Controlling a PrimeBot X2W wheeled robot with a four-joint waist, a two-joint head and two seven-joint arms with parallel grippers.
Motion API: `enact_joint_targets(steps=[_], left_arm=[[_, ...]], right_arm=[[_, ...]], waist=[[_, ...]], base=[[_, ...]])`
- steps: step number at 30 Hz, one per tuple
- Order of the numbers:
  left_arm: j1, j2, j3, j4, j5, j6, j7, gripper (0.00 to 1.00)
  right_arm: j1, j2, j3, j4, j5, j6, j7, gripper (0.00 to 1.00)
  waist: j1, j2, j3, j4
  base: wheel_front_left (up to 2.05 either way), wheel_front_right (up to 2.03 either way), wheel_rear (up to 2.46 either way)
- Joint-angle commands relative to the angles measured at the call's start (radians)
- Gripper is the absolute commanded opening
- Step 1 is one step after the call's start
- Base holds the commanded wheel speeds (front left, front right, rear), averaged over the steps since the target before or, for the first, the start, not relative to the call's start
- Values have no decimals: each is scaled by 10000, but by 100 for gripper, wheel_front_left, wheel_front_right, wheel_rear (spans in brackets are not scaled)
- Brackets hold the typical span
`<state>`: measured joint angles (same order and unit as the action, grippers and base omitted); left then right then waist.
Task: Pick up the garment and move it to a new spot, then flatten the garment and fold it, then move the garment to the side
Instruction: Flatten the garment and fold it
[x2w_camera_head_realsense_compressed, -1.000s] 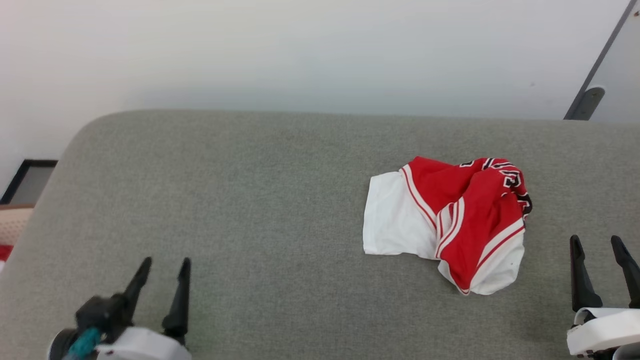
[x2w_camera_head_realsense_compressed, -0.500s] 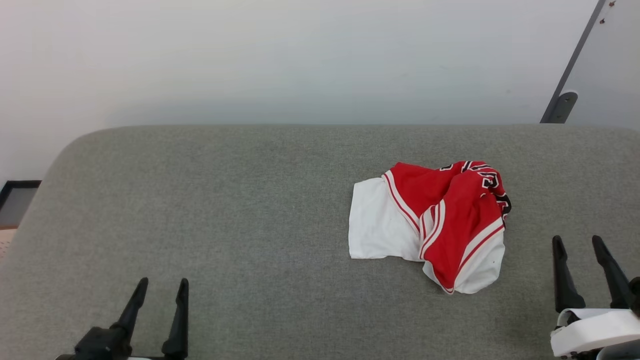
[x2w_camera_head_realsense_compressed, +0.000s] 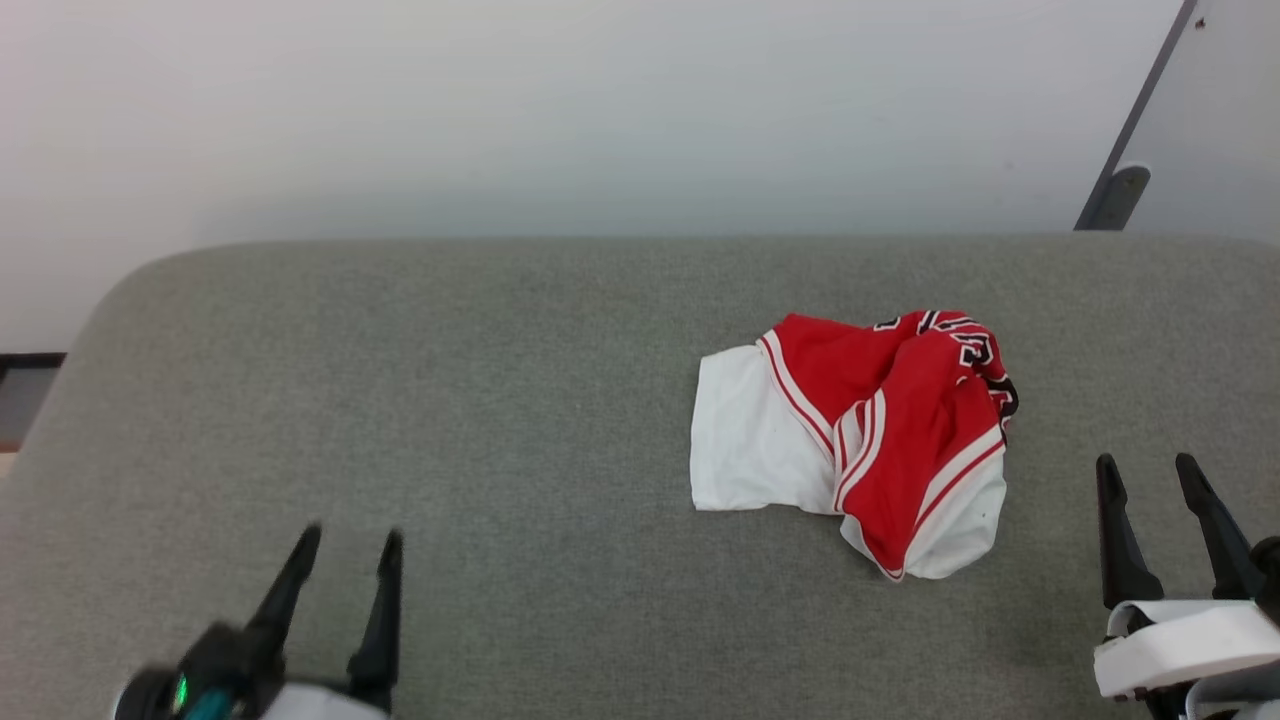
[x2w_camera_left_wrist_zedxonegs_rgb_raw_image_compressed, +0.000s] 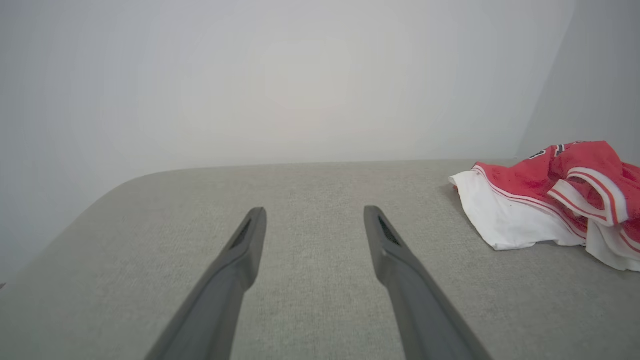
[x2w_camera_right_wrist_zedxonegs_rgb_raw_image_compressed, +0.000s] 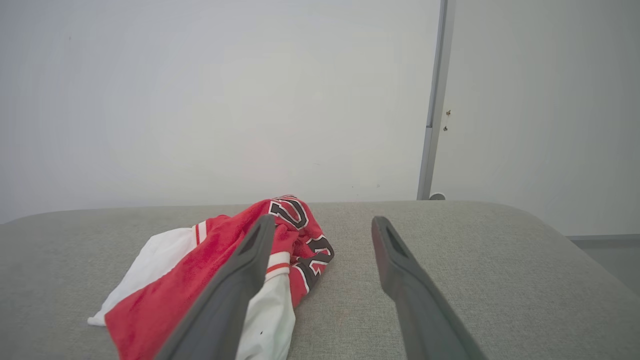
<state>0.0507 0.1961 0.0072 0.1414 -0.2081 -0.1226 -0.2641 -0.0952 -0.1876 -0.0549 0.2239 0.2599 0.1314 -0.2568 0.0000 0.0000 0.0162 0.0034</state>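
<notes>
The right tool (x2w_camera_head_realsense_compressed: 1145, 462) hovers over the near right part of the grey desk (x2w_camera_head_realsense_compressed: 500, 400), its two dark fingers spread wide with nothing between them and pointing toward the far edge. The left tool (x2w_camera_head_realsense_compressed: 352, 535) sits at the near left, also wide and empty, with its fingers pointing the same way.

From the right tool, the garment (x2w_camera_head_realsense_compressed: 870, 440) lies to the left and a little farther back, near but not touching. In the right wrist view the left finger overlaps the red cloth only by line of sight. From the left tool the garment is well apart, off to the right across a stretch of bare desk. The right arm is clearly the nearer one.

The garment is a crumpled heap right of the desk's middle, resting on the cloth surface. Its longer run goes roughly left to right. A flat white sleeve panel spreads to the left, and the red body is bunched up on the right, with lettering showing at the far right. A white, striped fold hangs toward the near edge. That near right fold is the part closest to the right tool, but a pick-up would likely come from the left tool, reaching right and forward to the white panel.
</notes>
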Motion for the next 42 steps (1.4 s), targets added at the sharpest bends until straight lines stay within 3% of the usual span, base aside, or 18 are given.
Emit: enact_joint_targets(steps=[1,5,8,11,14,17,22,32,33,34,35,36,42], left_arm=[[-514,190,-235,12,174,-49,-2,100],[-1918,737,-1342,493,352,-83,69,100],[-3462,1146,-2559,1019,-183,-82,752,100],[-5028,1376,-3868,1711,-1400,-80,2352,100],[-6411,1661,-4991,2537,-2960,-68,4656,100],[-7474,1735,-5598,3322,-4307,-66,6800,100],[-8704,1664,-5926,4477,-5715,-70,9007,100],[-9646,1456,-6263,5756,-6954,-71,9829,100],[-9636,1501,-6401,5816,-6936,-71,9856,89],[-9618,1546,-6520,5884,-6902,-65,9778,50],[-9611,1578,-6601,5968,-6909,-65,9707,29],[-9588,1569,-6623,6065,-7035,-63,9660,0],[-9668,1792,-6746,6379,-7267,-57,9201,0]], right_arm=[[-165,27,46,-35,34,-14,-52,100],[-410,102,136,-16,88,-14,-63,100],[-663,198,185,21,130,-14,-70,100],[-931,317,248,82,203,-14,-84,100],[-1220,447,345,110,243,-14,-86,100],[-1496,597,459,67,271,-14,-88,100],[-1848,863,490,-16,367,-14,-91,100],[-2023,1181,405,4,523,-14,-93,100],[-2047,1202,403,-1,520,-14,-93,100],[-2064,1211,398,-5,517,-14,-93,100],[-2068,1222,381,-8,510,-14,-93,100],[-2068,1230,363,-3,494,-14,-93,100],[-1987,1190,344,18,365,-14,-93,100]], waist=[[0,0,233,-105],[0,0,569,-309],[0,0,893,-525],[0,0,1268,-832],[0,0,1642,-1220],[0,0,2032,-1684],[0,0,2635,-2449],[0,0,3387,-3280],[0,0,3410,-3300],[0,0,3430,-3313],[0,0,3440,-3315],[0,0,3438,-3302],[0,0,3254,-2965]], base=[[0,0,0],[0,0,0],[0,0,0],[0,0,0],[0,0,0],[0,0,0],[0,0,0],[0,0,0],[0,0,0],[0,0,0],[0,0,0],[0,0,0],[0,0,0]])
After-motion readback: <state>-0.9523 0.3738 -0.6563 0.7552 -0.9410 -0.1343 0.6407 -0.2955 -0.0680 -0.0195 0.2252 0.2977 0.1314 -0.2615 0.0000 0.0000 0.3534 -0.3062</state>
